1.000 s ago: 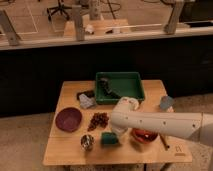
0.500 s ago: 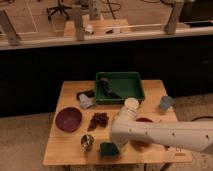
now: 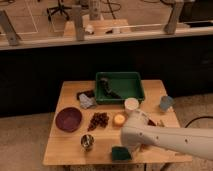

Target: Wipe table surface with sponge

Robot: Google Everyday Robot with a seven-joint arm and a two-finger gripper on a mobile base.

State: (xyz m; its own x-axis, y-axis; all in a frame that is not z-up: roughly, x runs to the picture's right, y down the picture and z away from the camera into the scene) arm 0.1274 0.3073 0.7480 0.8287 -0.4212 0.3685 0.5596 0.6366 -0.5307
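Observation:
A dark green sponge [image 3: 120, 153] lies on the wooden table [image 3: 65, 152], close to its front edge. My white arm reaches in from the right, low across the front of the table. Its end, with the gripper [image 3: 129, 145], sits right over the sponge's right side and seems to press on it. The arm hides the gripper itself.
A green tray [image 3: 120, 88] stands at the back middle. A purple bowl [image 3: 68, 119], grapes [image 3: 98, 120] and a metal cup [image 3: 87, 141] are on the left. A white cup [image 3: 131, 104], an orange item [image 3: 119, 119], a blue cup [image 3: 165, 103] and a grey cloth [image 3: 86, 100] stand around.
The arm has swung down toward the table's front edge. The sponge has slid with it, forward and then a little to the right.

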